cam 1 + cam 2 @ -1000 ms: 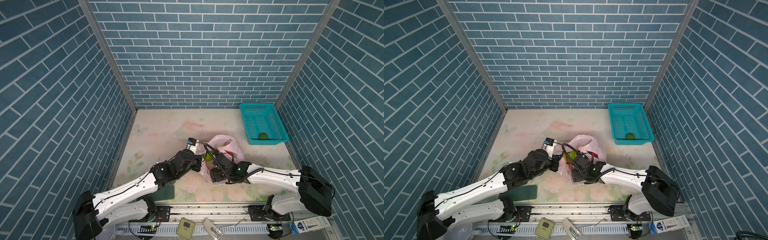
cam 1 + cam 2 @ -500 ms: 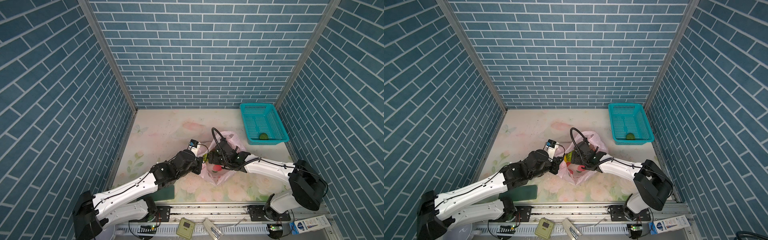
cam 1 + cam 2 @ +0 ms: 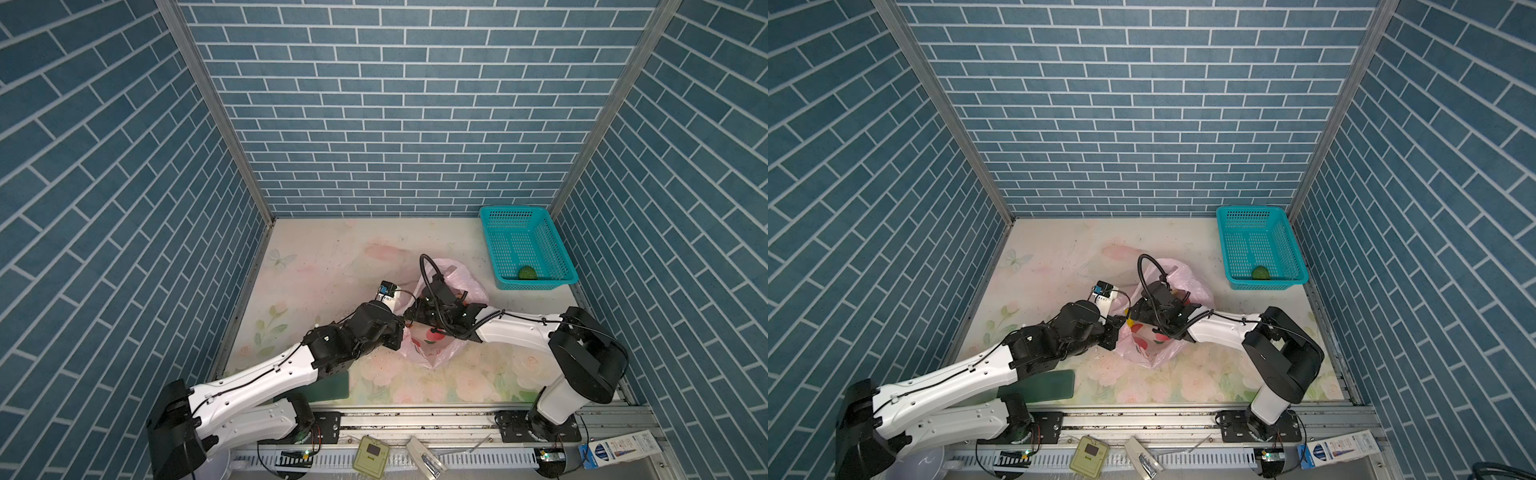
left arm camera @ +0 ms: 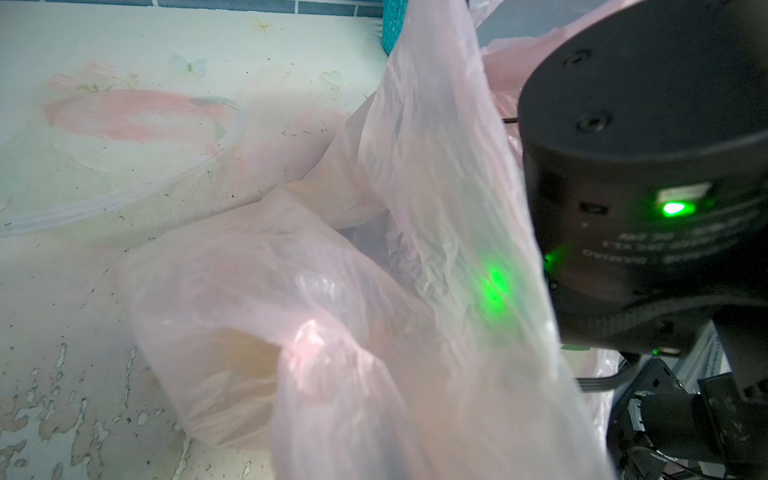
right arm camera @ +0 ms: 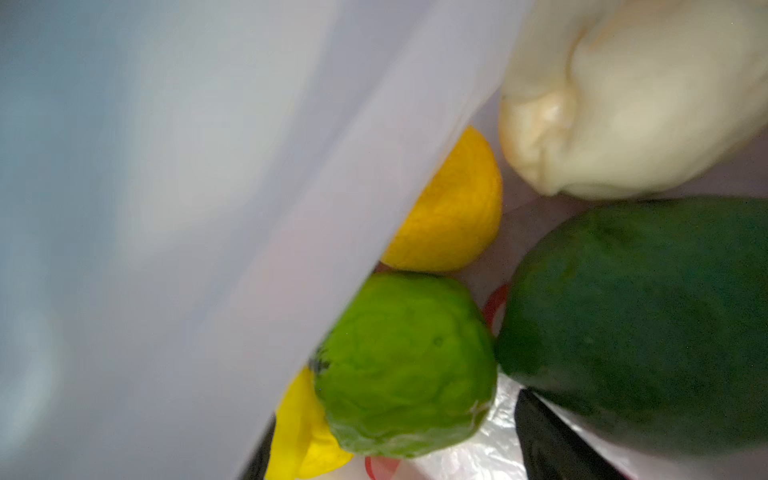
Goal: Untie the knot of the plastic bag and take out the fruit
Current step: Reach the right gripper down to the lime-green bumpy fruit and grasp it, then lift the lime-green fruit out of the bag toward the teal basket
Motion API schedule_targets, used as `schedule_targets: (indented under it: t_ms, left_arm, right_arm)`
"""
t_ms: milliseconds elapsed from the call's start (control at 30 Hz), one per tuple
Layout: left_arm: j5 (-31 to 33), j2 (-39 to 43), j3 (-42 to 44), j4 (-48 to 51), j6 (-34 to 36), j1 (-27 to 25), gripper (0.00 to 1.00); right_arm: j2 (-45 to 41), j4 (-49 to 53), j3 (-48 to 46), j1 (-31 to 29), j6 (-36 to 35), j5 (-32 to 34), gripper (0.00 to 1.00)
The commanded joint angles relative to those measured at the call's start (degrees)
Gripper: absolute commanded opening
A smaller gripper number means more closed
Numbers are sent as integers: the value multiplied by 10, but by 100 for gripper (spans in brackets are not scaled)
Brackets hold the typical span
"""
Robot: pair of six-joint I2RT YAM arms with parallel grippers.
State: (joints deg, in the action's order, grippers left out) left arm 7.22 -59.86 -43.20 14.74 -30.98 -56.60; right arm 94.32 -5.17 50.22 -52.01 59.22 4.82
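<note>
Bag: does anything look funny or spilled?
Nothing is spilled or torn. The bag lies slumped on the table, mouth open, fruits inside. One green fruit sits alone in the basket, apart from the rest.

left arm (image 3: 257, 378), white links with black joints, lies stretched low from its front-left base toward mid-table, ending in the black parallel-jaw left gripper (image 3: 400, 330), jaws closed. right arm (image 3: 515, 332), same white-and-black build, is bent at the elbow and reaches leftward across the middle. its black parallel-jaw right gripper (image 3: 412, 319) sits just beside the left one, and in the right wrist view its dark fingertips (image 5: 548, 440) stand wide apart.
</note>
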Motion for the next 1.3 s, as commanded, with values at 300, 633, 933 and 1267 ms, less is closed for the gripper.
schedule_targets:
  t_ms: [300,633,933,1267]
  left_arm:
    - [-1,0,-3,22,2,2,0]
    - [33,2,4,8,-7,2,0]
    - [72,-7,-15,-6,-4,3,0]
    - [68,-16,-25,-7,2,3,0]
  right_arm:
    - [71,-149,-5,6,58,46,70]
    - [-20,-56,-46,0,46,20,49]
    - [-144,143,-40,-44,-24,17,49]
    - [-190,291,61,-69,-103,16,49]
